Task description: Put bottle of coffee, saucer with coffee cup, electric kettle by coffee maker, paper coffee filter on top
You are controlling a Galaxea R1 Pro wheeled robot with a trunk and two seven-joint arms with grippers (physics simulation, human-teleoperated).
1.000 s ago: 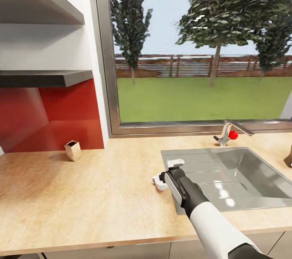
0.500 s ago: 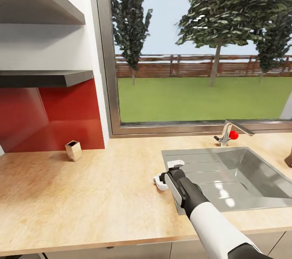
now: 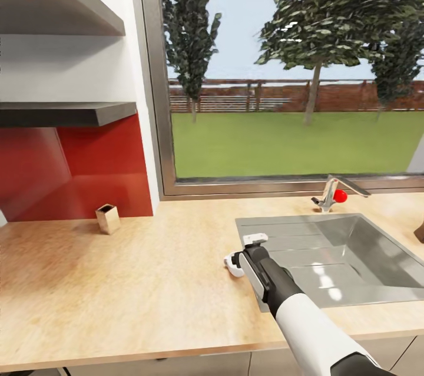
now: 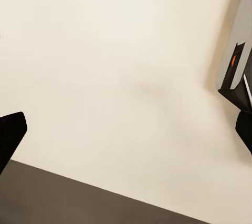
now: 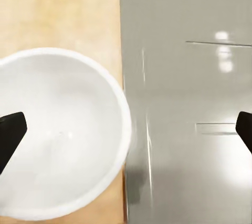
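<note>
Saucer [image 5: 58,134] beside sink [image 5: 184,98]; right end effector [image 3: 244,251] above.

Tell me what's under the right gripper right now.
Under the right gripper lies a white round dish, apparently the saucer, on the wooden countertop beside the sink's steel edge. Its inside looks empty; what it covers is hidden.

Pale wooden bench [image 3: 135,282] spanning the lower half of the frame, running below the window. Steel sink [image 3: 353,258] set into it at lower right, faucet [image 3: 330,192] with a red knob behind the basin. Small metallic square cup [image 3: 107,218] standing at left centre near the red backsplash. White saucer [image 5: 58,134] resting on the wood, rim just beside the sink's edge. Two dark shelves [image 3: 65,112] at upper left.
</note>
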